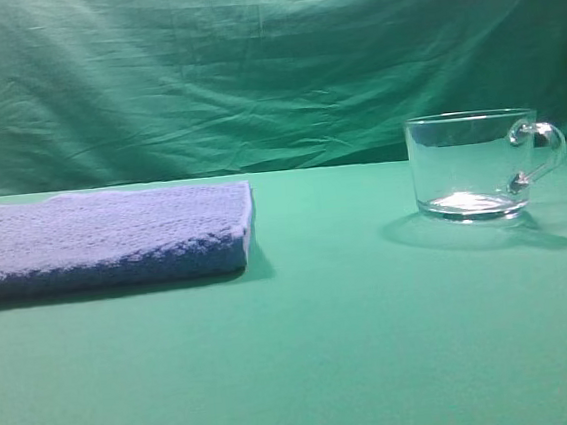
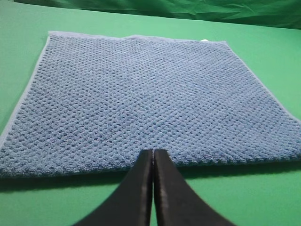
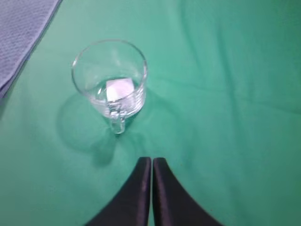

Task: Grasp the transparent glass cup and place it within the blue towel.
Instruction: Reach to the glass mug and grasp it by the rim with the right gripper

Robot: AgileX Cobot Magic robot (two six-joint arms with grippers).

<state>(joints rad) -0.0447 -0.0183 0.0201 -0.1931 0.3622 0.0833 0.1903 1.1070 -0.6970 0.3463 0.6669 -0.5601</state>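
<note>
The transparent glass cup (image 1: 475, 166) stands upright on the green cloth at the right, handle to its right. In the right wrist view the cup (image 3: 109, 77) is ahead and left of my right gripper (image 3: 152, 160), its handle turned toward the gripper; the gripper is shut and empty, apart from the cup. The blue towel (image 1: 105, 238) lies flat at the left. In the left wrist view the towel (image 2: 141, 99) fills most of the frame; my left gripper (image 2: 153, 151) is shut and empty at its near edge. Neither gripper shows in the exterior high view.
A green cloth covers the table (image 1: 357, 346) and hangs as a backdrop (image 1: 249, 65). A corner of the towel shows at the top left of the right wrist view (image 3: 19, 33). Bare cloth lies between towel and cup.
</note>
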